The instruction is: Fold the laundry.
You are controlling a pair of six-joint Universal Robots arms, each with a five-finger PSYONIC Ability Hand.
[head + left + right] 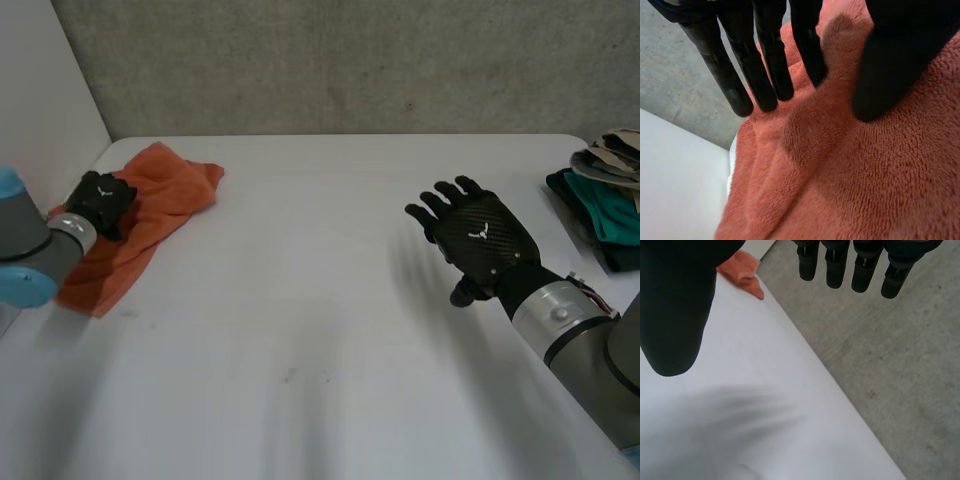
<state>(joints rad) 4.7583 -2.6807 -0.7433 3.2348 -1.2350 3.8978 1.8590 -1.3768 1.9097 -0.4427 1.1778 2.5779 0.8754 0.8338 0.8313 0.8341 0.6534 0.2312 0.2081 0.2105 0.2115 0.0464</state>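
Orange towel (165, 190) lies rumpled and unfolded at the far left corner of the white table (300, 320), close to the side wall. One end of it points toward me and the other fans out toward the back wall (350, 60). I read my left hand (100, 203) as sitting on the towel's left side, roughly midway along it. In the left wrist view its fingers (767, 65) run out straight and a little spread over the terry pile, and the thumb (890, 70) stands apart on the other side of a raised fold. The fold is between them, so I log that hand as half closed, closing on the cloth rather than just lying on it. I cannot tell how firmly the fingertips bear on the fabric. My right hand (478, 238) is over bare table on the right side, well apart from the towel, with its back turned up to the head camera. From its own wrist camera the fingers (837, 265) are extended and spaced, the thumb (675, 305) is held wide, and there is nothing between them: an open, empty hand. Past that thumb a corner of the orange towel shows far off along the table's back edge. A pile of clothes (605, 205), teal and dark with a pale striped piece on top, sits at the table's right edge beyond the right hand, not touching it.
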